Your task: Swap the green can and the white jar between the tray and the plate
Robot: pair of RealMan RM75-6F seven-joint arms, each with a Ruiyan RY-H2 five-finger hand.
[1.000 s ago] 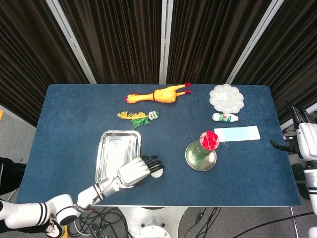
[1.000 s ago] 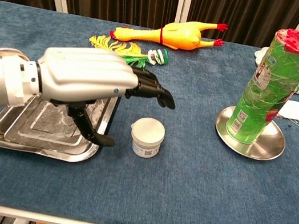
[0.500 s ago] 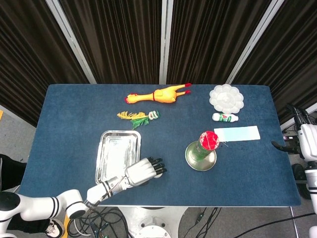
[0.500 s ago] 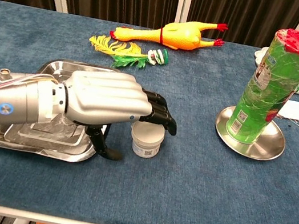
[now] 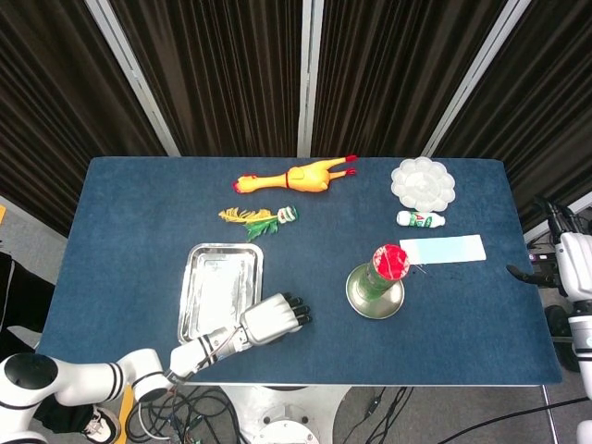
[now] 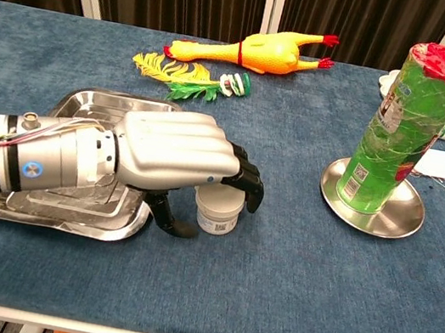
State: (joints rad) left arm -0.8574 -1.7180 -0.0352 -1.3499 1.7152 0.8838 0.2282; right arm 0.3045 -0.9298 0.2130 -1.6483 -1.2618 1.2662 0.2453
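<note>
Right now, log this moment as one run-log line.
left hand: over white jar, grip unconfirmed | jar: on table beside tray | green can: upright on plate | right hand: idle

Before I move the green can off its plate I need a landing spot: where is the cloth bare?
Bare cloth lies between the white jar and the plate, along the near edge, and on the far left beyond the tray. The tray is free too. It is crowded around the paper sheet, small bottle and palette.
</note>
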